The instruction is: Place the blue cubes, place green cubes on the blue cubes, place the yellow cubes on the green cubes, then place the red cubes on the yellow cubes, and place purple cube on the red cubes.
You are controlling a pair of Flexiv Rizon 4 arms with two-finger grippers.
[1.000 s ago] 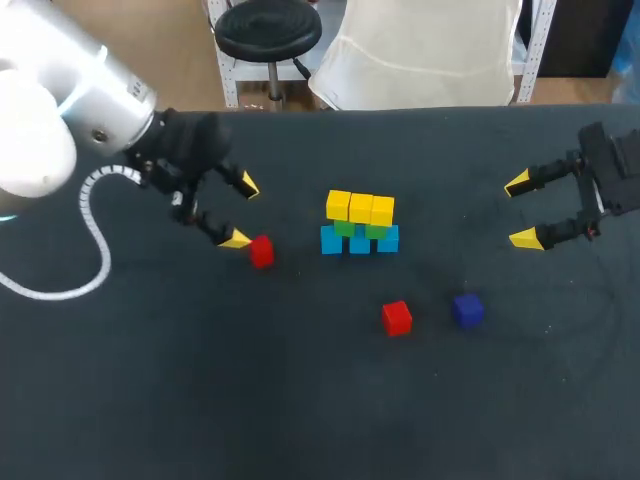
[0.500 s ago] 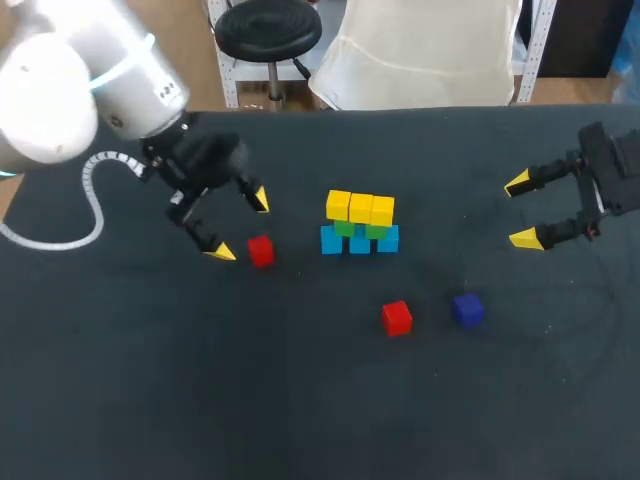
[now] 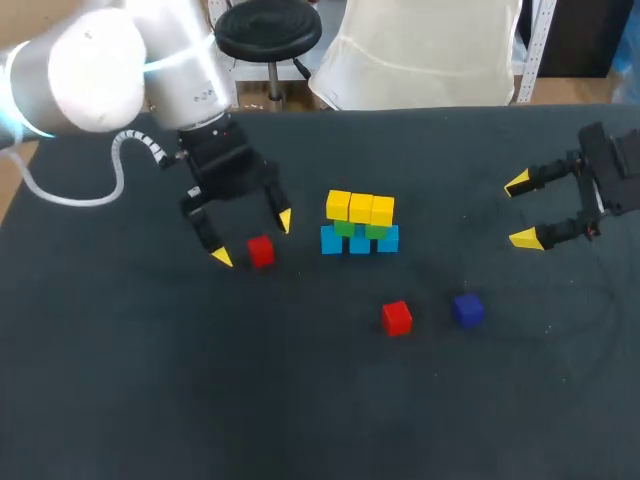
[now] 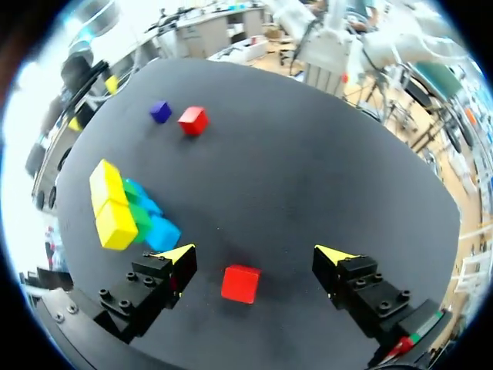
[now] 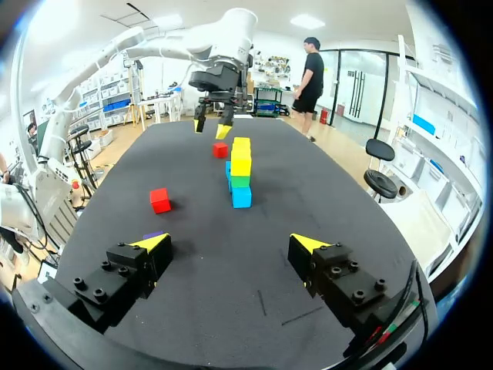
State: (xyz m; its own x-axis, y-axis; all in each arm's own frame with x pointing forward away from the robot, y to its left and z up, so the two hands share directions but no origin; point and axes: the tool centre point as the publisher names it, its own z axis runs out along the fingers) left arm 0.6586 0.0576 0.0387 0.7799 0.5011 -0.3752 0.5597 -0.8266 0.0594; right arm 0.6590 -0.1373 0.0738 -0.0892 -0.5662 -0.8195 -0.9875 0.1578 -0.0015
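Left gripper [image 3: 253, 239], fingers spread wide, holding nothing; a red cube [image 3: 261, 250] lies between them, untouched. Right of it stands a stack [image 3: 360, 225]: blue cubes, green, yellow on top. Second red cube [image 3: 397, 317] and purple cube [image 3: 467, 309] lie loose nearby. Right gripper [image 3: 521, 210] is wide open and empty, well apart.

table [image 3: 150, 400]: plain black | stack: yellow cubes [image 3: 361, 208] over green cubes [image 3: 345, 228] over light-blue cubes [image 3: 359, 243] | red cube [image 3: 261, 251], second red cube [image 3: 397, 317]: plain red | purple cube [image 3: 467, 309]: dark violet-blue | left gripper [image 3: 253, 239], right gripper [image 3: 521, 210]: black fingers, yellow tips
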